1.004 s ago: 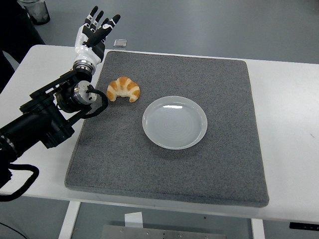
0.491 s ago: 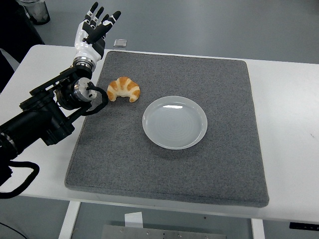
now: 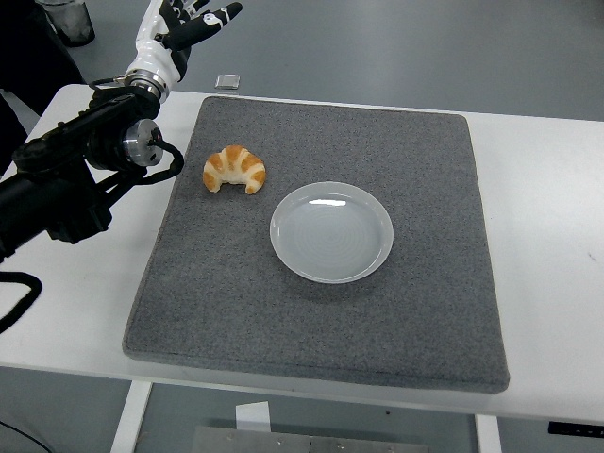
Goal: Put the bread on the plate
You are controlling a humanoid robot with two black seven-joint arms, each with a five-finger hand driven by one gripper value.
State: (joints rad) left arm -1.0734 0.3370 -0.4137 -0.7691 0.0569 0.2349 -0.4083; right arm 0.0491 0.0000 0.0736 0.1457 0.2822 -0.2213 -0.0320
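A golden croissant [image 3: 235, 169] lies on the grey mat [image 3: 321, 321], left of and slightly behind an empty white plate [image 3: 331, 231]. My left hand [image 3: 184, 28] is raised at the picture's top left, beyond the mat's far left corner, fingers spread and holding nothing. It is well behind and left of the croissant, apart from it. The black left arm [image 3: 66, 184] runs in from the left edge over the white table. The right arm does not show.
A small clear square object [image 3: 226, 81] lies on the floor side beyond the table's far edge. A dark container [image 3: 66, 21] stands at the top left corner. The white table [image 3: 547, 236] extends to the right of the mat.
My left hand has risen and moved farther back toward the picture's top; the arm has drawn back to the left, away from the croissant. Croissant and plate have not moved.
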